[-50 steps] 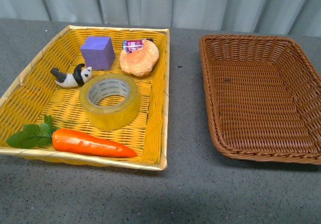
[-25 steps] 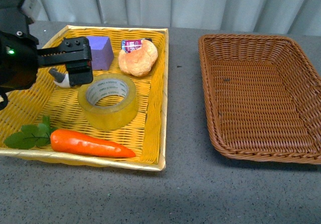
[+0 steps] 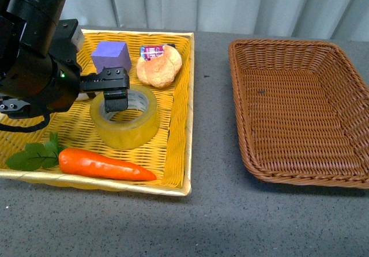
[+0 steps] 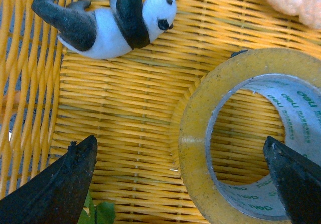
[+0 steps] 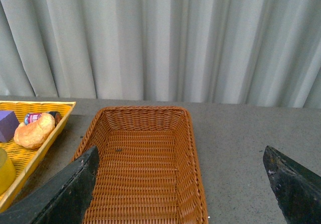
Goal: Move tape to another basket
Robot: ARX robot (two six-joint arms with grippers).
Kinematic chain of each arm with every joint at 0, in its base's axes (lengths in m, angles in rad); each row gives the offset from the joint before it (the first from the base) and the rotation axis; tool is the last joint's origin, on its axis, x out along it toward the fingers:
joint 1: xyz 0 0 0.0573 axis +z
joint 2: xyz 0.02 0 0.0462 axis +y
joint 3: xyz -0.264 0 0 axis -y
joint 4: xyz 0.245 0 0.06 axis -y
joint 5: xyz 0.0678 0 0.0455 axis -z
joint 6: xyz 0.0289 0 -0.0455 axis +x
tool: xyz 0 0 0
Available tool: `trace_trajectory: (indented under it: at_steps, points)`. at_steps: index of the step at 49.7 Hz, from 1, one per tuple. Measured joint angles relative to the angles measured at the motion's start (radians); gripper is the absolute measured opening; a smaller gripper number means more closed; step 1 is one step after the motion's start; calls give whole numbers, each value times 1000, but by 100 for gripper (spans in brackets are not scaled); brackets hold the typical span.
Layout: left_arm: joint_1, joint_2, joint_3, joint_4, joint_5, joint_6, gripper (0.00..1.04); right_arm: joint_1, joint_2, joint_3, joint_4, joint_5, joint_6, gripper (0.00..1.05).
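The fingers [image 4: 60, 189] of the left gripper [image 4: 179, 153] are spread wide and straddle one wall of the tape [image 3: 130, 131]. One dark tip is over the roll's hole and the other is outside it, above the yellow weave. I cannot tell whether either tip touches the roll.

The tape lies flat, hole up, in the middle of the yellow basket [image 3: 187, 124]. From the roll, a purple block [image 3: 111, 56] sits at 11 o'clock, a bun [image 3: 158, 67] at 1 o'clock and a carrot [image 3: 104, 165] at 7 o'clock. In the left wrist view a panda figure [image 4: 110, 23] lies on its side near the tape.

At 3 o'clock, well apart across the grey table [image 3: 213, 211], stands the brown basket [image 3: 300, 107]. The right gripper [image 5: 180, 151] hangs back short of the brown basket's near end with its fingers also spread wide, holding nothing.
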Motion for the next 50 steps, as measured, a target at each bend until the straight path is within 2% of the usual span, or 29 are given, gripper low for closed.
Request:
trace_trajectory:
  at_steps: [9, 16, 23, 35, 50]
  points:
    - [-4, 21, 17, -19, -8, 6, 96, 0, 0, 0, 0, 0, 0, 96]
    - [-4, 24, 29, -30, -10, 5, 74, 0, 0, 0, 0, 0, 0, 96]
    - [-7, 24, 34, -32, -8, 5, 47, 0, 0, 0, 0, 0, 0, 96]
    - [-12, 24, 37, -36, 8, 6, 15, 0, 0, 0, 0, 0, 0, 96]
    - [-17, 16, 40, -40, 24, 19, 14, 0, 0, 0, 0, 0, 0, 96]
